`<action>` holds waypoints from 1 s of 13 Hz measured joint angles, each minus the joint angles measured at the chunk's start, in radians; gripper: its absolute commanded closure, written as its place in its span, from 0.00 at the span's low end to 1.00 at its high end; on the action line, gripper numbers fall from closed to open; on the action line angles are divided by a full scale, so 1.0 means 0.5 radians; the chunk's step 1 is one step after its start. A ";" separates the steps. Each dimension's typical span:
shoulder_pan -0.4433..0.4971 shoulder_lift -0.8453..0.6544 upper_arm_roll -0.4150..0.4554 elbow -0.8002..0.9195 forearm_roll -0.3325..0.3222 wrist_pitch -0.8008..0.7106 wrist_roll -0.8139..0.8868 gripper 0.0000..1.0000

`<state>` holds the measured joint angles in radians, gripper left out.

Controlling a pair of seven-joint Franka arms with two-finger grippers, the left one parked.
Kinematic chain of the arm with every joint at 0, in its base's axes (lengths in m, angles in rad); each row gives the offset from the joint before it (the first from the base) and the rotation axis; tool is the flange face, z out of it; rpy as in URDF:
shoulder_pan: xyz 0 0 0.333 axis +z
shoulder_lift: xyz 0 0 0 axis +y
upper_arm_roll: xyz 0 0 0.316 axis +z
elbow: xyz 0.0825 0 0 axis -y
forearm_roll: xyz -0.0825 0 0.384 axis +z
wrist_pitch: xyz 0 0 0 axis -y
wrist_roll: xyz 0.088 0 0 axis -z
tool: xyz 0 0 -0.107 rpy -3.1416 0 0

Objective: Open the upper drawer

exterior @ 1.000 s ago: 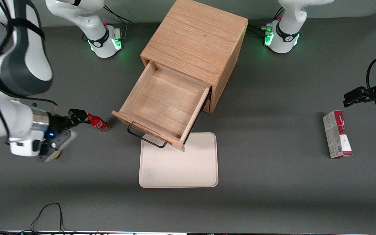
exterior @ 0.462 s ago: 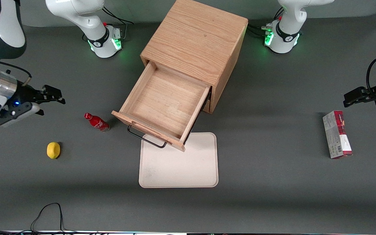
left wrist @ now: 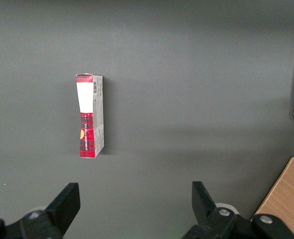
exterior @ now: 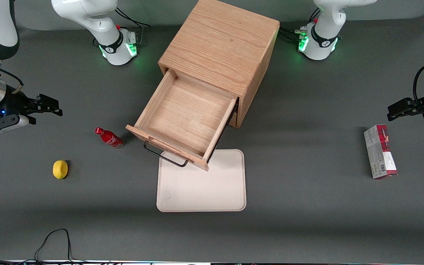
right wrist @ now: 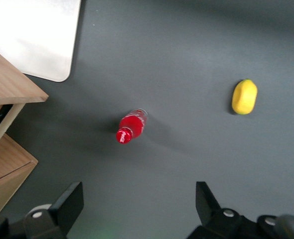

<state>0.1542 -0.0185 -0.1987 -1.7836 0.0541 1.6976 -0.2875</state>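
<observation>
Spread wide and holding nothing, my jaws hang over bare table toward the working arm's end, with my gripper (exterior: pixel 52 108) raised and well apart from the wooden cabinet (exterior: pixel 221 48). From my wrist I look down between the two fingertips (right wrist: pixel 72 201) at a small red cola bottle (right wrist: pixel 131 126) standing upright and a lemon (right wrist: pixel 244 96) lying near it, neither of them touched. The upper drawer (exterior: pixel 186 116) stands pulled far out of the cabinet's front, its shallow oak tray bare and fully exposed, its thin black wire handle (exterior: pixel 164 156) jutting from the front panel and hanging over the near edge of the cream tray (exterior: pixel 201 191) that lies flat on the table in front of it. I judge the job done: the drawer sits out about as far as its runners seem to allow, which is likely why I am clear of the handle with nothing gripped. The lower drawer is mostly hidden beneath the open one. A red and white carton (exterior: pixel 379 151) lies toward the parked arm's end, well away from everything I handle
</observation>
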 measured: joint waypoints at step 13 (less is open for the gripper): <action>-0.115 -0.240 0.243 0.016 -0.023 -0.175 0.155 0.00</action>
<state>0.0967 -0.1385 -0.0771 -1.7755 0.0425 1.6101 -0.2100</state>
